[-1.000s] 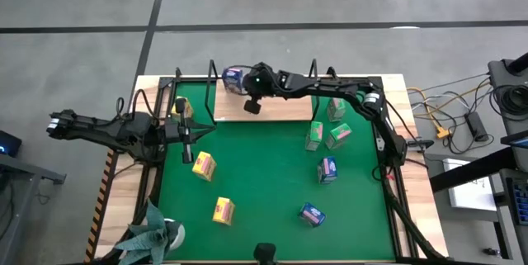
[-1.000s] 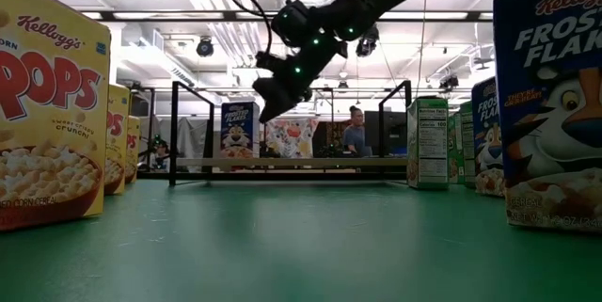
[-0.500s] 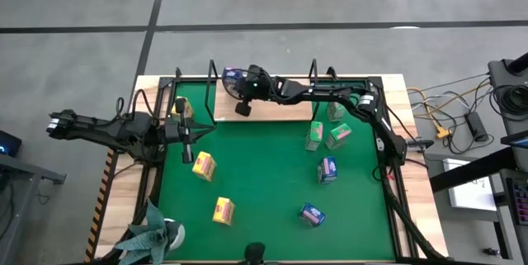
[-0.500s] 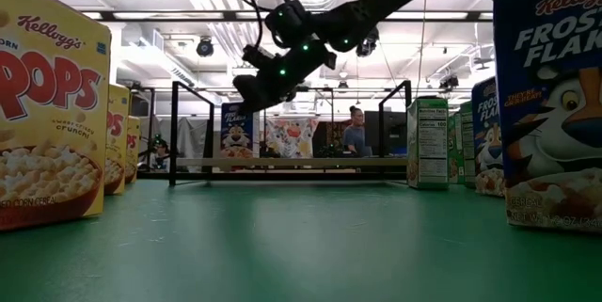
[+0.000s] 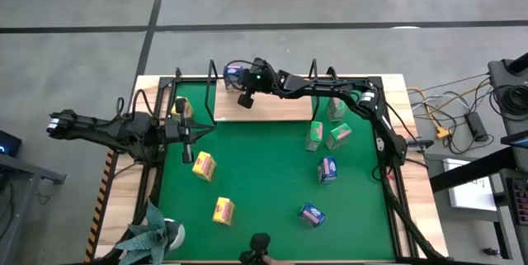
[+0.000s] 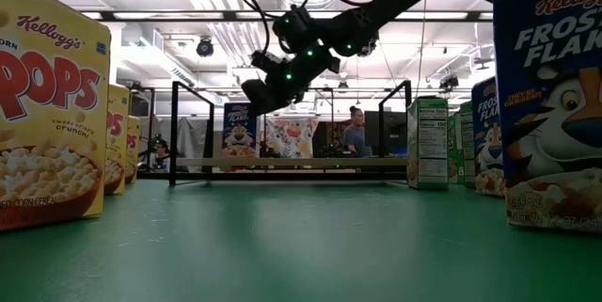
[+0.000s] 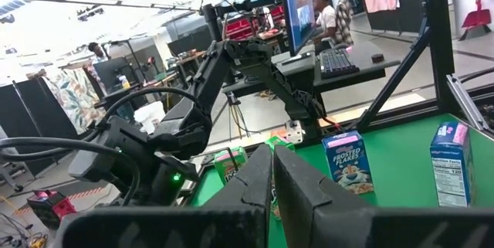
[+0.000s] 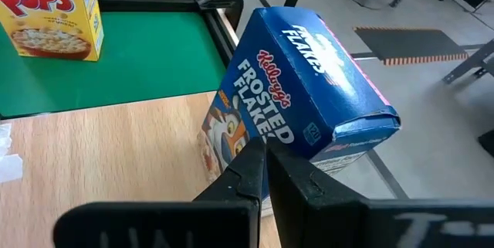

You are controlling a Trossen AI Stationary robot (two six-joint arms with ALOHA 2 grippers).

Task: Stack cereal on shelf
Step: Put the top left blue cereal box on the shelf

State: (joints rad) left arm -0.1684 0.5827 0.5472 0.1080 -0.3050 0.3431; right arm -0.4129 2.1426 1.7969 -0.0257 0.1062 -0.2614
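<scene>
High view: right end effector [image 5: 244, 100], fingers pinched together and empty, sits upper centre over the pale wooden shelf [image 5: 276, 110], just beside a glossy blue cardboard Frosted Flakes box [image 5: 233, 74] at the shelf's upper-left corner. Left end effector [image 5: 188, 153], also pinched closed, sits at left above the green mat [image 5: 272, 191].
</scene>
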